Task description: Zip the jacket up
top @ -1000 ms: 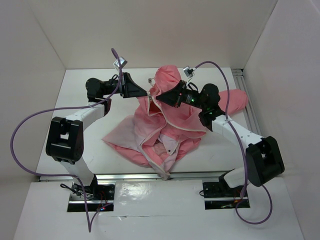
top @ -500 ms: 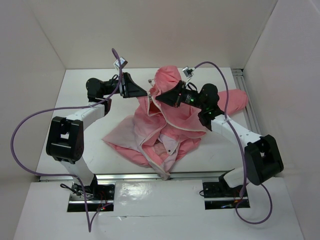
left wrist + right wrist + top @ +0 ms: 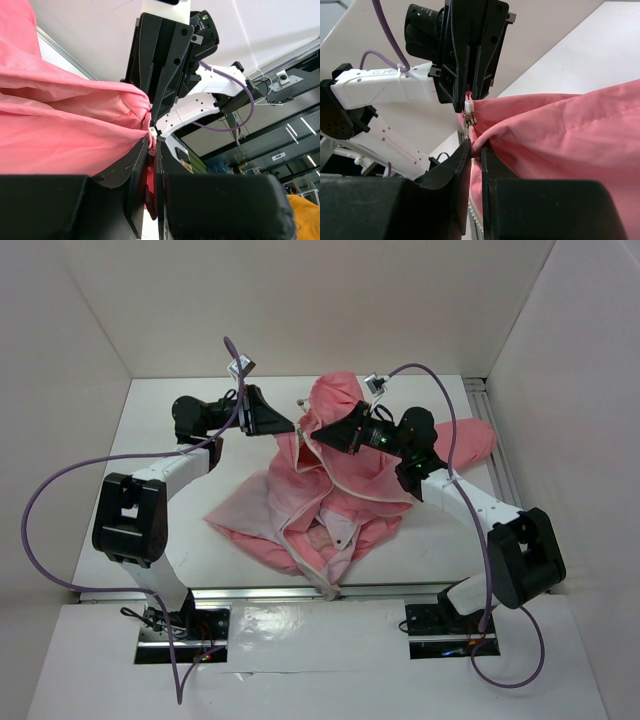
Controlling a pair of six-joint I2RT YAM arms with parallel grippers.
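Observation:
The salmon-pink jacket [image 3: 340, 500] lies crumpled and open in the middle of the table, its paler lining [image 3: 250, 515] showing at the left. Both grippers meet at one raised edge of it at the back. My left gripper [image 3: 292, 426] [image 3: 152, 146] is shut on a fold of the pink fabric [image 3: 60, 135]. My right gripper [image 3: 312, 437] [image 3: 476, 148] is shut on the fabric [image 3: 570, 135] just under the metal zipper slider [image 3: 469, 119]. White zipper teeth [image 3: 475, 216] run down below its fingers. The two grippers face each other, nearly touching.
White walls close the table in on three sides. A metal rail [image 3: 497, 455] runs along the right edge and another [image 3: 300, 592] along the near edge. Purple cables [image 3: 60, 490] loop off both arms. One sleeve [image 3: 472, 437] reaches toward the right rail.
Almost nothing: the right arm's elbow has drifted slightly left. Both grippers keep their hold on the same place.

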